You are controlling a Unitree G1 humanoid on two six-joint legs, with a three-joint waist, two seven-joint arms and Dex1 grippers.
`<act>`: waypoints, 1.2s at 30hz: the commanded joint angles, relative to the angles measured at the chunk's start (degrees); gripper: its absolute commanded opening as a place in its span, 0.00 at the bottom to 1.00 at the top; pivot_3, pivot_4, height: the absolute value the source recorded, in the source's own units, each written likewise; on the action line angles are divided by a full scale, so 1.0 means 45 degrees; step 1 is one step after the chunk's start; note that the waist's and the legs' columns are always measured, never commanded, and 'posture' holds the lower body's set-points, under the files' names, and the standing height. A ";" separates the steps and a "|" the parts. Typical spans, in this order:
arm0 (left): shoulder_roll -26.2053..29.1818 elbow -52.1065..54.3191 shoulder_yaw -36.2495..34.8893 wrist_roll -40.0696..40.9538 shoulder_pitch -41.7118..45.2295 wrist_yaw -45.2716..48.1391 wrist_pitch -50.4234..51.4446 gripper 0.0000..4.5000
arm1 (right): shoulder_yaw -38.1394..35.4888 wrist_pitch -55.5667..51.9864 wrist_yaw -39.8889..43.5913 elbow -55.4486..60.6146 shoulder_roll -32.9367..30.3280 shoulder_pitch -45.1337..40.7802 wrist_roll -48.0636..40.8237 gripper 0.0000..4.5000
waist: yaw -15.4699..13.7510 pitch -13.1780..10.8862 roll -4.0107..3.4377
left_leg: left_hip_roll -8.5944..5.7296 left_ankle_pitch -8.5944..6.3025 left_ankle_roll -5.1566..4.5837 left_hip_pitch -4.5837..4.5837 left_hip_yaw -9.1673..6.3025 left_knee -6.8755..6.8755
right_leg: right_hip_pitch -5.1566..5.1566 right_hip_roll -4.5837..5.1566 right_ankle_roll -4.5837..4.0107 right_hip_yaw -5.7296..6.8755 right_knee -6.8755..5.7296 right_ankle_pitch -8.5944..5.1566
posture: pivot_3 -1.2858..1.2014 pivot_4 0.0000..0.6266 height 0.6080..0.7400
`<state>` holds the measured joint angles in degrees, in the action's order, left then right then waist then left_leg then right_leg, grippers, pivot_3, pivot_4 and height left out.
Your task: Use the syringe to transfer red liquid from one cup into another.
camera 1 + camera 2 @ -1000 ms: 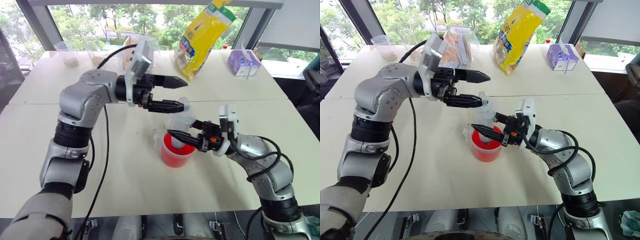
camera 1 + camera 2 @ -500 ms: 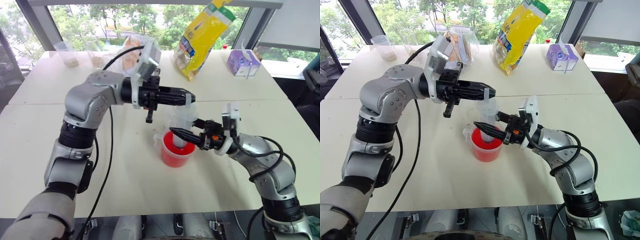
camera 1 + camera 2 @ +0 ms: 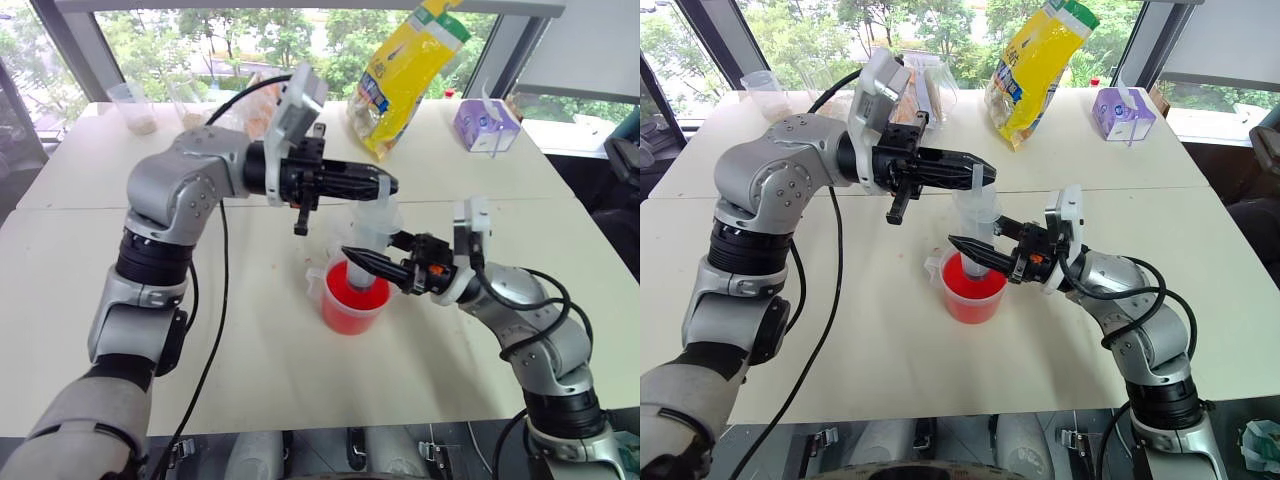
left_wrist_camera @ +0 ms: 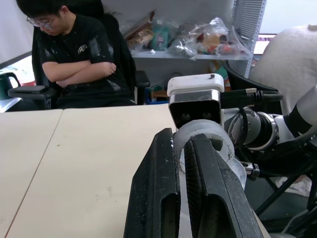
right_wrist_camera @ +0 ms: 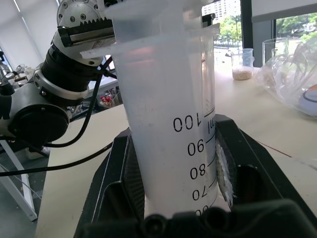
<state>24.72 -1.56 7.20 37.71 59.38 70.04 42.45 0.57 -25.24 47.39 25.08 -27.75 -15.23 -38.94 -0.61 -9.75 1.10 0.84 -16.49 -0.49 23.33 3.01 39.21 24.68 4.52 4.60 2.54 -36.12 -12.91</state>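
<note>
Both tools are clamped on the syringe (image 3: 366, 243): right tool (image 3: 372, 265) grips the barrel, left tool (image 3: 378, 186) pinches the plunger top. You've got it upright, tip down in the red liquid (image 3: 352, 301) of the spouted cup (image 3: 350, 312) mid-worktop. Draw looks barely begun, barrel clear; filling and emptying into the second cup remain.

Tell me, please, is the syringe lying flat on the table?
No, the syringe stands upright in the red cup, clamped by the right gripper.
</note>
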 commanded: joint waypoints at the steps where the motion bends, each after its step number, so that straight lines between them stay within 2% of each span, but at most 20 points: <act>1: -0.0017 0.0049 -0.1164 0.0388 0.0887 -0.0504 -0.0278 0.01 | 0.0789 -0.0037 0.0646 0.0166 -0.0096 0.0218 0.0169 0.34 | -0.0001 0.0000 0.0000 | 0.0000 0.0000 0.0000 0.0000 0.0001 0.0000 | 0.0000 0.0000 0.0000 0.0000 0.0000 0.0000 | 0.52 0.24 1.00; 36: -0.0187 -0.0307 -0.1272 0.0325 0.0997 -0.0637 -0.0528 0.01 | 0.0578 -0.0187 0.0475 0.0357 -0.0135 -0.0176 -0.0143 0.34 | 0.0001 0.0000 0.0000 | 0.0000 0.0000 0.0000 -0.0001 0.0000 0.0001 | 0.0000 0.0000 0.0001 0.0000 -0.0002 0.0001 | 0.52 0.24 1.00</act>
<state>24.19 -3.64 5.97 38.03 60.96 69.82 42.00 0.76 -25.36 47.64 23.83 -28.02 -16.01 -39.09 -0.61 -9.75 1.10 0.84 -16.49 -0.48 23.33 3.01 39.21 24.68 4.52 4.60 2.54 -36.13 -12.91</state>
